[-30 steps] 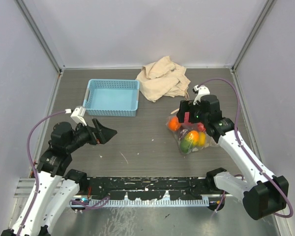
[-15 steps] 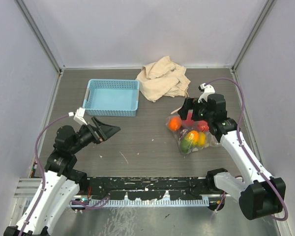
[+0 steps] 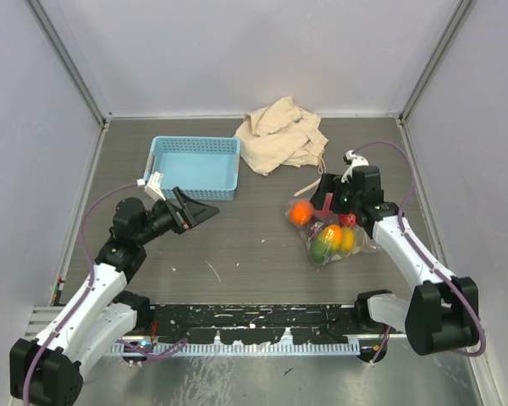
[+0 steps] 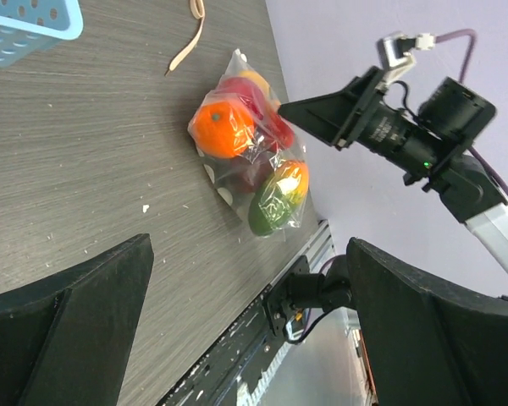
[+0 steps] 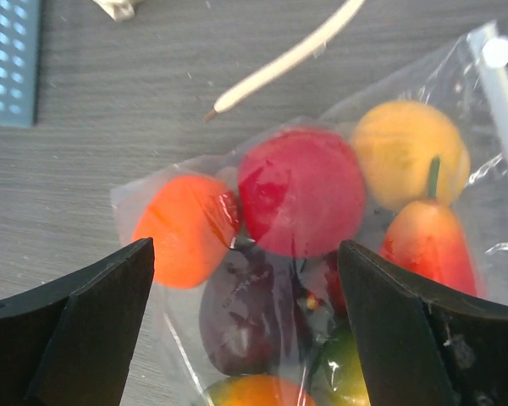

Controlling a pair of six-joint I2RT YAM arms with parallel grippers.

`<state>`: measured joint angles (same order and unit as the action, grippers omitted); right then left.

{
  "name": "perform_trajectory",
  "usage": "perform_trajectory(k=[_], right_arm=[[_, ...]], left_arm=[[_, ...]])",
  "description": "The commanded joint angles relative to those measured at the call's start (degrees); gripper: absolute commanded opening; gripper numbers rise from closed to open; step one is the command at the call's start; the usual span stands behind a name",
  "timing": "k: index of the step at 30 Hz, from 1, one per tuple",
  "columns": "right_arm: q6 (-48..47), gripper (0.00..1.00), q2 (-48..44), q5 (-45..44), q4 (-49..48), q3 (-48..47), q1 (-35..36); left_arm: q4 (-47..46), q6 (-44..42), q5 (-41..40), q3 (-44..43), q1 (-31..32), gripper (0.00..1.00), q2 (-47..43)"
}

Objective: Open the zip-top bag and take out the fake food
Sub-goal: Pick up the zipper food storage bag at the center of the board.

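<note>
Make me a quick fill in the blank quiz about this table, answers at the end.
1. All the fake food lies ____ the zip-top bag.
2. The right pincer faces the bag with jaws ____.
3. The left pincer holds ____.
4. The perforated basket is ____ in colour.
Missing words: inside; open; nothing; blue.

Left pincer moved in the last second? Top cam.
Yes. The left pincer has shifted rightward and away from the arm bases, closer to the blue basket. Open, empty.
</note>
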<state>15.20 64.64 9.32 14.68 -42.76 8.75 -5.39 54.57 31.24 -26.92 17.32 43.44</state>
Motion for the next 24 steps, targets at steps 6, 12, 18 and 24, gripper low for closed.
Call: perform_trajectory(k=[6, 12, 18, 24], right_arm=[[4.85, 0.92, 2.53, -7.63, -3.98, 2.17, -0.15], [6.52, 0.63, 6.26, 4.07, -8.76, 5.47, -0.14], [5.61, 0.48, 6.20, 7.78, -9.78, 6.15, 7.59], [10.66, 0.42, 6.13, 9.72, -15.90, 7.17, 19.23]], left_arm=[[-4.71, -0.51, 2.08, 1.07, 0.93, 0.98, -2.66], [-0.98, -0.07, 0.11, 1.52, 2.19, 0.98, -6.45], [1.64, 0.67, -2.42, 2.51, 4.80, 0.98, -8.28], [5.28, 0.97, -10.42, 4.15, 9.43, 0.98, -8.74]])
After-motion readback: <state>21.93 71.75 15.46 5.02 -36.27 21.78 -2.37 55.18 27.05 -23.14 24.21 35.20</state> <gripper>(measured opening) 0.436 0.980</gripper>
